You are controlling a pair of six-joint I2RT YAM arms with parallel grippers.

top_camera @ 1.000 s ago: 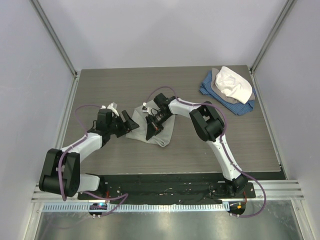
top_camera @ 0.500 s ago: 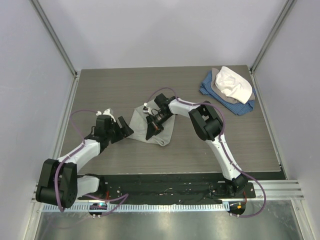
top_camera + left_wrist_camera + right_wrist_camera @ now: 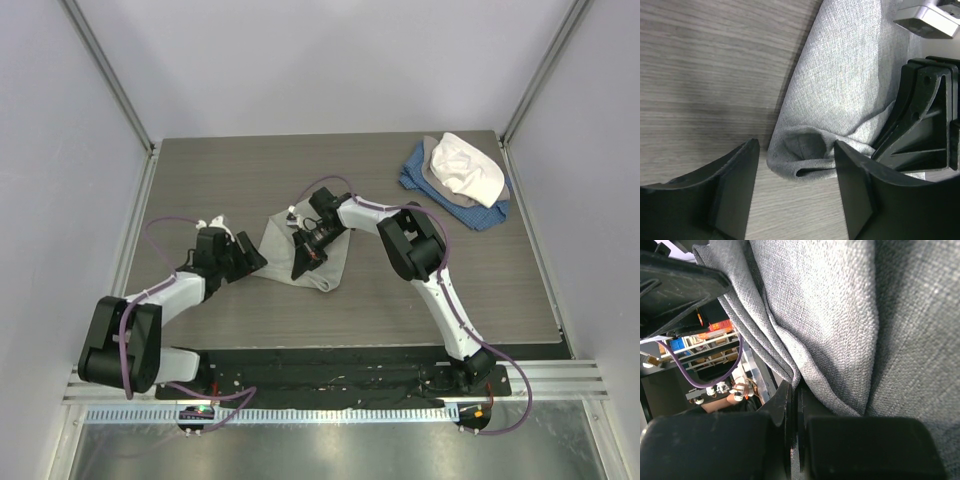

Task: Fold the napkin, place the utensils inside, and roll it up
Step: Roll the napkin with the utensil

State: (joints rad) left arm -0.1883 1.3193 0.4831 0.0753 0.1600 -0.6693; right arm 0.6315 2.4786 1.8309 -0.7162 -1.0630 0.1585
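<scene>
Napkin [image 3: 273, 244] stays pinched by right pincer [image 3: 299, 268]; left pincer [image 3: 254, 259] has backed off.

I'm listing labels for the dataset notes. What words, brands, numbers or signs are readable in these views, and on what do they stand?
Readable text: none in any view.
Too blurred to read, if it bears print at all: the orange patch at the left of the right wrist view.
No print seen: the napkin, the cloth heap, the table.
</scene>
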